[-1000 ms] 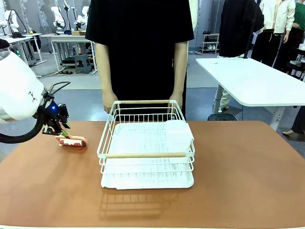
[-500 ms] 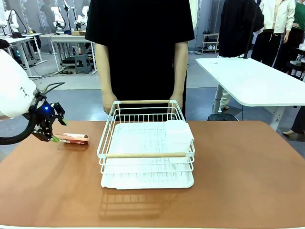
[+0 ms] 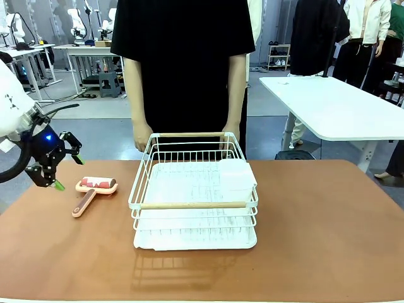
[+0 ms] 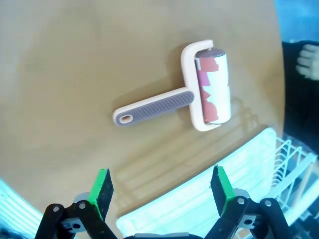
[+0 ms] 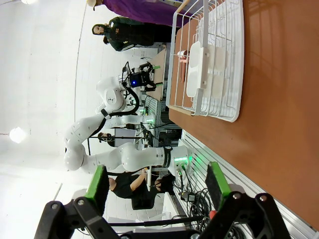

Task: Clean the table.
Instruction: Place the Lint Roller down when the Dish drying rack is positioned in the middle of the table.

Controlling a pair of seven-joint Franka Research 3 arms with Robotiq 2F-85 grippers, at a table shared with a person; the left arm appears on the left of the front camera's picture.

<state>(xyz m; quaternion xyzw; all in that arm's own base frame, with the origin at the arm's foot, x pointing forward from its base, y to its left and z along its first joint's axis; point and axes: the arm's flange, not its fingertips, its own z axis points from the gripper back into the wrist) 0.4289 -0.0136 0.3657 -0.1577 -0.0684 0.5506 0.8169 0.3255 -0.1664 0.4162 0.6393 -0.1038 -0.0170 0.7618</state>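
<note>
**One roller, one rack, two open grippers on the brown table**

The table (image 3: 328, 240) spans the whole lower half of the front view, its reddish-brown top running from edge to edge. On it stand two things. One white wire rack (image 3: 194, 189), with two wooden bars and a white tray beneath, sits at the centre. One lint roller (image 3: 95, 189) lies flat at 9 o'clock from the rack, just beside it and apart from it; its pink frame holds a drum patterned red and white, and its handle points toward 7 o'clock.

The left gripper (image 3: 55, 169) hangs above the table's left edge, at 9 o'clock from the roller and clear of it, its two green-tipped fingers spread apart and holding nothing. In the left wrist view the same fingers (image 4: 102, 188) rise wide apart from the bottom edge, with the lint roller (image 4: 192, 97) lying free on the table (image 4: 75, 64) beyond them, toward 12 o'clock.

In the right wrist view the right gripper (image 5: 157, 185) also stands with its two fingers parted and empty, over the table (image 5: 279, 99), the rack (image 5: 209, 55) well apart toward 12 o'clock.

One person in a black shirt stands at the far side, one hand (image 3: 144, 136) at each far corner of the rack.
</note>
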